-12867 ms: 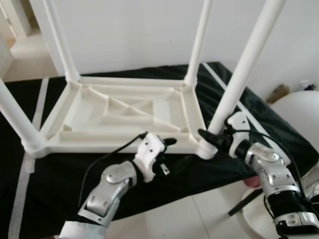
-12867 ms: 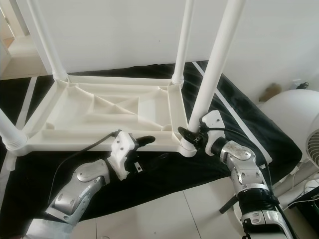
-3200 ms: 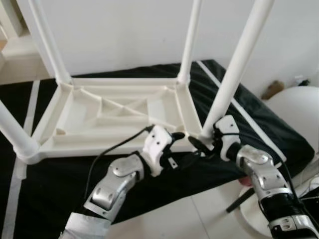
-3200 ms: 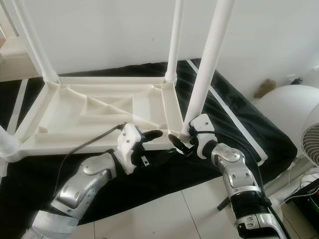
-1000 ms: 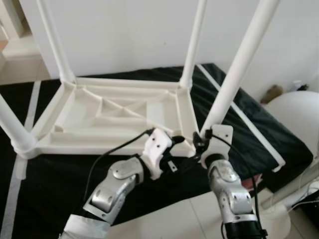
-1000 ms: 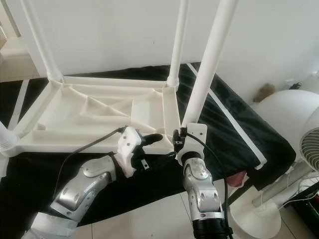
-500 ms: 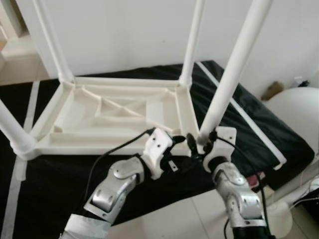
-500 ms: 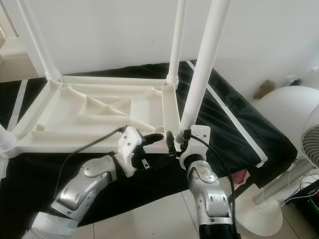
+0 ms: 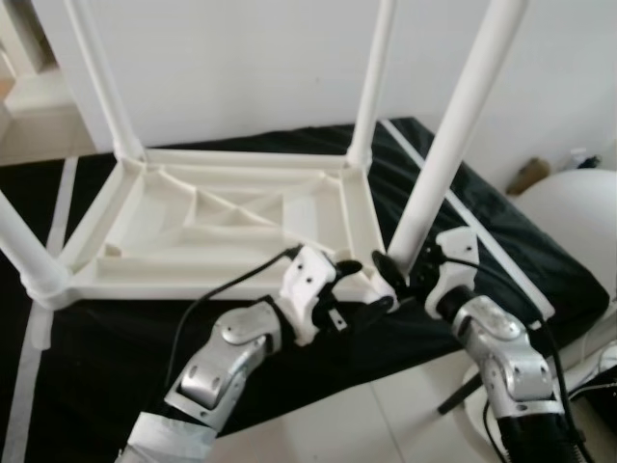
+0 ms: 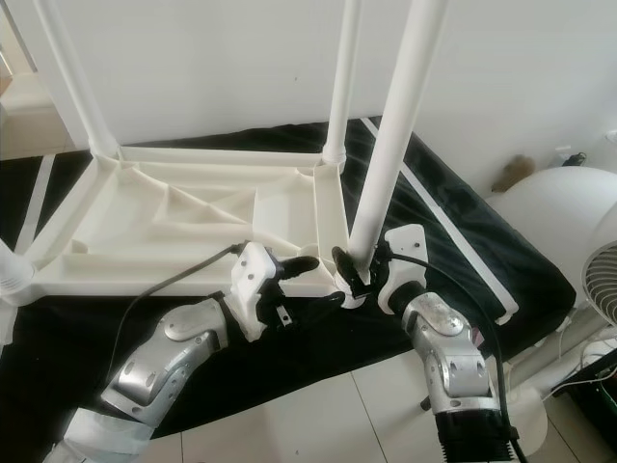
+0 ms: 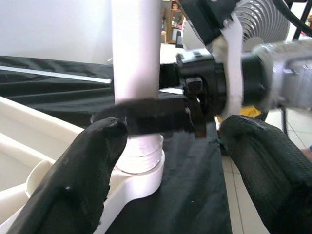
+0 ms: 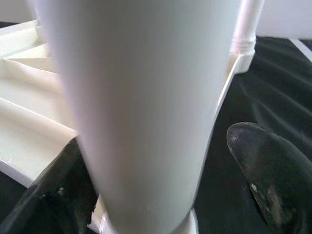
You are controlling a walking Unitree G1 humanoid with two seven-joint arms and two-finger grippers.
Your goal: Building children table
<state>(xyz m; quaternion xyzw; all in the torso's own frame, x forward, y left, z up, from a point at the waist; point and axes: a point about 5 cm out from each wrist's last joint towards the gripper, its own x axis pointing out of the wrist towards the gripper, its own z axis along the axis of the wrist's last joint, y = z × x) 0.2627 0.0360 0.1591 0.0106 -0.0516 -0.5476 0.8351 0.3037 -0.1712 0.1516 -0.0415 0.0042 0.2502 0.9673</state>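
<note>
At lower centre, the upside-down children table (image 9: 231, 217) lies on black cloth (image 9: 463, 241); the right end effector (image 10: 349, 273) straddles its near-right leg (image 9: 443, 164), fingers apart, the left end effector (image 9: 359, 289) open beside, so a skewed twist could cross-thread that leg.

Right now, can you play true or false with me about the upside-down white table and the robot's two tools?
1. The table lies upside down with its legs pointing up. True.
2. The right tool is around the bottom of the near right leg. True.
3. The table sits on a red blanket. False: it sits on a black cloth.
4. The left tool is holding the far left leg. False: it is open beside the near right corner.
5. Only two legs are attached. False: four stand up.
</note>
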